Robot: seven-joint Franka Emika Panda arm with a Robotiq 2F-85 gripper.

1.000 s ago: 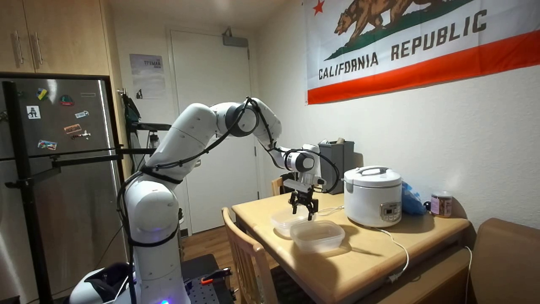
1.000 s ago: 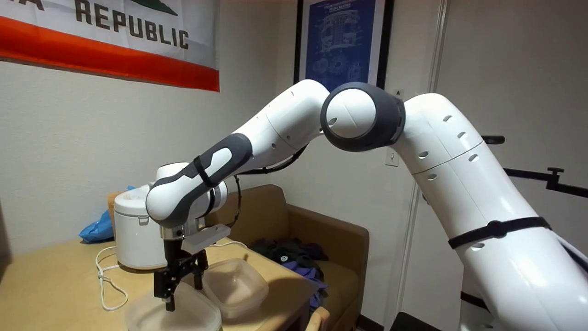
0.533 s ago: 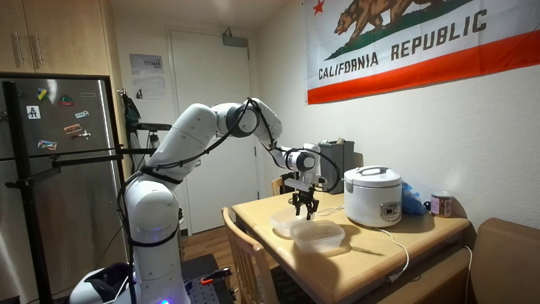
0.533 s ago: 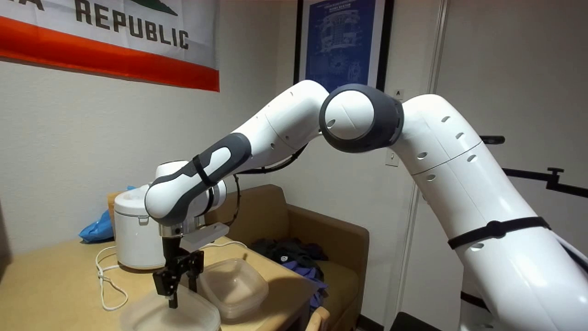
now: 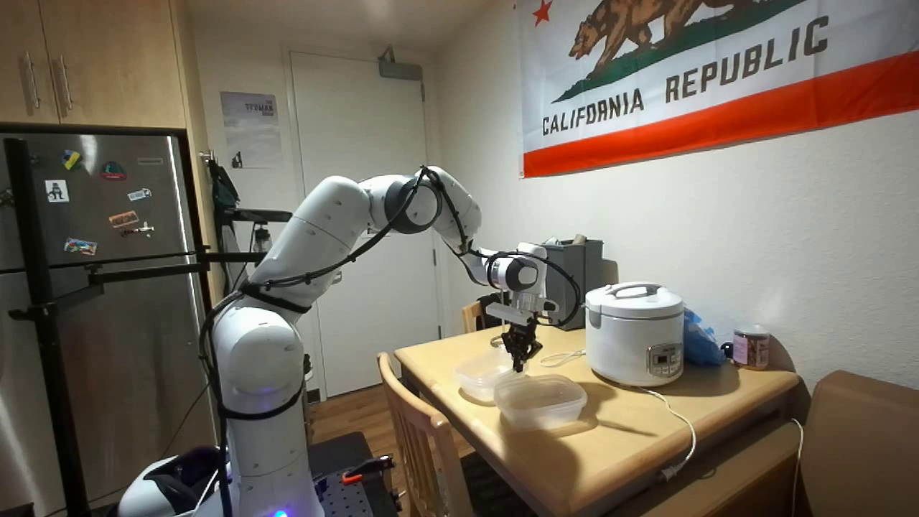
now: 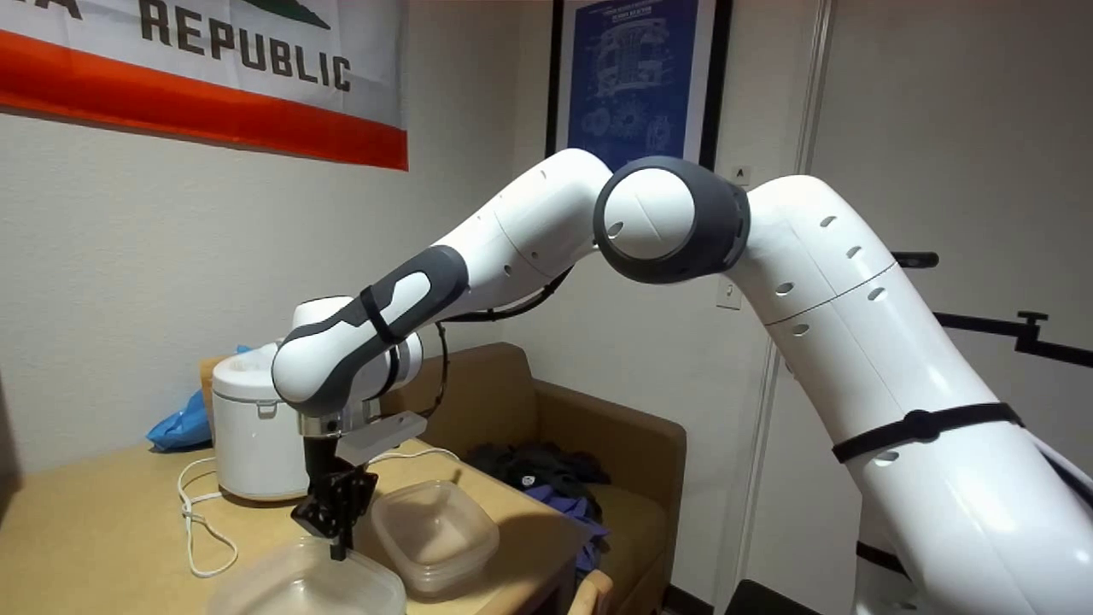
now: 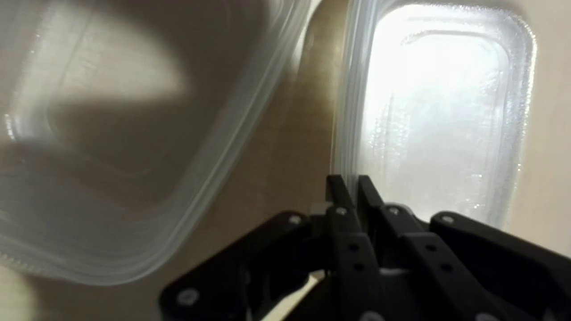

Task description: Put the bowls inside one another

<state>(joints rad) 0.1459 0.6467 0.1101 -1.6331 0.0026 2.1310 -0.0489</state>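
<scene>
Beneath a California flag (image 5: 711,108) on a pale wall (image 5: 718,237), a wood-toned counter (image 5: 610,445) carries a white rice cooker (image 5: 632,337) and two low, cloudy plastic bowls: a free bowl (image 5: 540,409) and, just beside it, a gripped bowl (image 5: 477,380). They are not nested; in the wrist view a strip of counter shows between their rims. So the nesting itself is not done, and the task looks to be at its first stage, the grasp. That part appears to be in place: the hand (image 7: 350,183) is clamped on the side of the gripped bowl that faces the free one, jaws nearly together with the rim running between them. Whether that bowl rests fully on the counter or is slightly raised, I cannot tell. What is left, by my reading, is to lift it clear, bring it over the free bowl, lower it inside and let go. Seen from the wrist, the gripped bowl looks the narrower, which would make it the inner one, though the free bowl is partly cut off there, so the comparison is rough.
</scene>
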